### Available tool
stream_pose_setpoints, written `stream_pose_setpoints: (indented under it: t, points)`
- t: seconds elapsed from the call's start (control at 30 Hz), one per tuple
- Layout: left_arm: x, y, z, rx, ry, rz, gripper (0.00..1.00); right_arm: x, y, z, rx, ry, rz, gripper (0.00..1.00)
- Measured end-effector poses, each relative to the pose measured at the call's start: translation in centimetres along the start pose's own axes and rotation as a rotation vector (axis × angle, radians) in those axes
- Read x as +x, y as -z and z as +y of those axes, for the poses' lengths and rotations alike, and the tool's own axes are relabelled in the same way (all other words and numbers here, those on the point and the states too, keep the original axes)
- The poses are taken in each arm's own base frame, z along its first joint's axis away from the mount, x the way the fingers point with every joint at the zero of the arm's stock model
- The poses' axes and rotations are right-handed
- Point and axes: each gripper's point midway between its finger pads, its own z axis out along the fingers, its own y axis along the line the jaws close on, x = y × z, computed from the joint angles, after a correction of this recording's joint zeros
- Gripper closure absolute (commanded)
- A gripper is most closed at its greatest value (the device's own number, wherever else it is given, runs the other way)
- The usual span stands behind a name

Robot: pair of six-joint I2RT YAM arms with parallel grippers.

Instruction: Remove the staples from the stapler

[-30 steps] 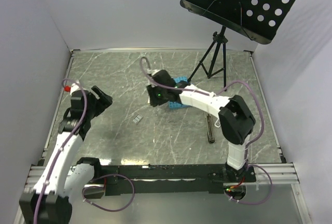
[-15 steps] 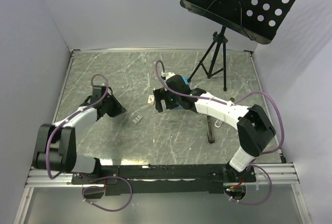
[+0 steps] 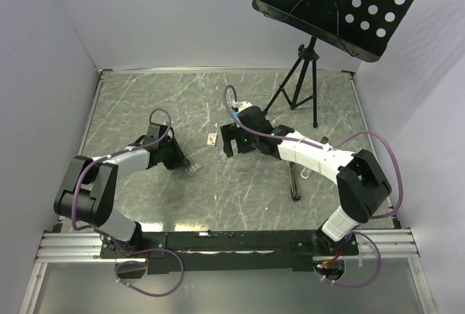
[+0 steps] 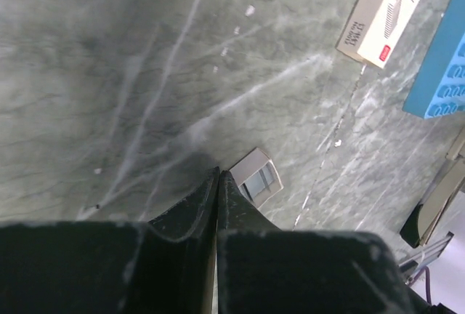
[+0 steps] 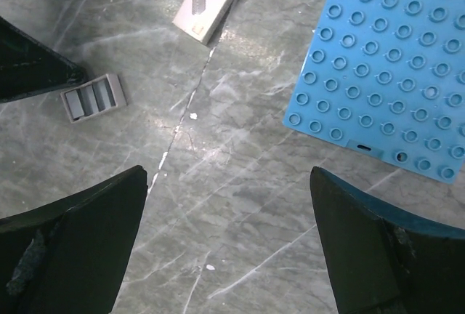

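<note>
Grey marble table (image 3: 145,103), white walls (image 3: 160,16)

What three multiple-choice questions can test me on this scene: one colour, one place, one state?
1. The studded plate is: A blue; B red; C yellow.
2. The stapler lies: A on the studded plate; B on the table's right side; C held in the air.
3. The left gripper is: A wide open; B shut on the stapler; C shut, empty.
Answers: 1 A, the right wrist view shows it blue; 2 B, it rests on the marble; 3 C, closed tight with nothing between.
</note>
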Motion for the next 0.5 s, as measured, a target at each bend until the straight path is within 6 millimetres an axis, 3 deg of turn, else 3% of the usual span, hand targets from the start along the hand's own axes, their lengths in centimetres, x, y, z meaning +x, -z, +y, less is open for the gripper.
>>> stream_pose_setpoints:
  t: [0.5]
  points:
    - [1.8, -0.5, -2.0, 0.067, -0.017, 0.050, 0.92, -0.4, 0.1, -0.1, 0.012, -0.031, -0.006, 0.00]
